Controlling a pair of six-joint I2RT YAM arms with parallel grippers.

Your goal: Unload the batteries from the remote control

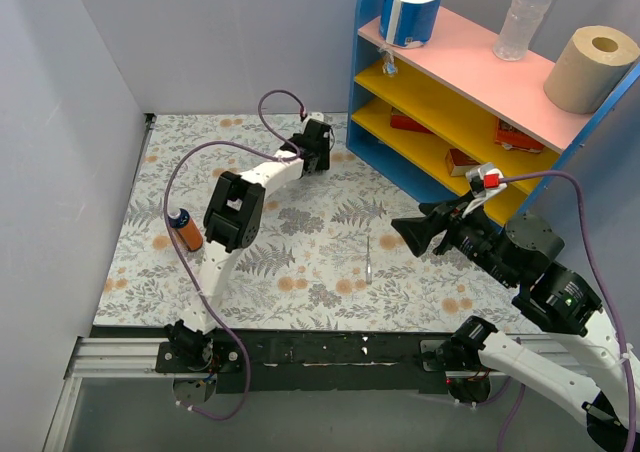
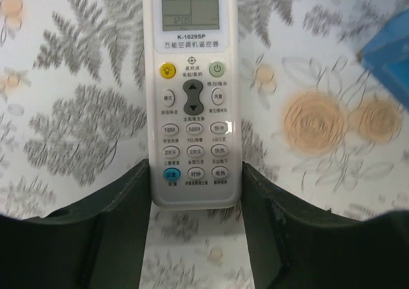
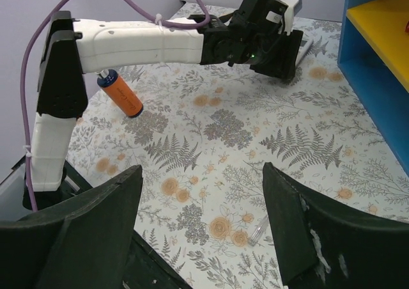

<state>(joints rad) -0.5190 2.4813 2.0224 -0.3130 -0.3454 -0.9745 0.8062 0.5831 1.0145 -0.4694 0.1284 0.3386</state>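
Grip first, at left: left gripper (image 2: 196,187) closed on the lower end of the remote control (image 2: 190,78), one finger hard against each long side by the look of it, display end pointing away past the fingertips. White button face up toward the wrist camera; compartment therefore on the side away from the tool, batteries out of sight. Lifted or flat on the cloth: cannot tell.

Judged step: turn the body over. To do it well: keep the pinch low and square, roll slowly, present the back level for the other arm. Watch for slip on smooth plastic.

Right gripper (image 1: 415,234) spread wide, empty, well apart from the remote. Thin silvery stick (image 1: 368,257) on the cloth ahead of and below its fingertips, likely a prying aid.

Room, left to right: grey wall; orange cylinder (image 1: 185,229) just left of the left arm; floral cloth (image 1: 300,272), flat, busy print, poor for spotting small dark cells; blue shelf unit (image 1: 365,92) ahead and right of the left gripper, so little swing room there.
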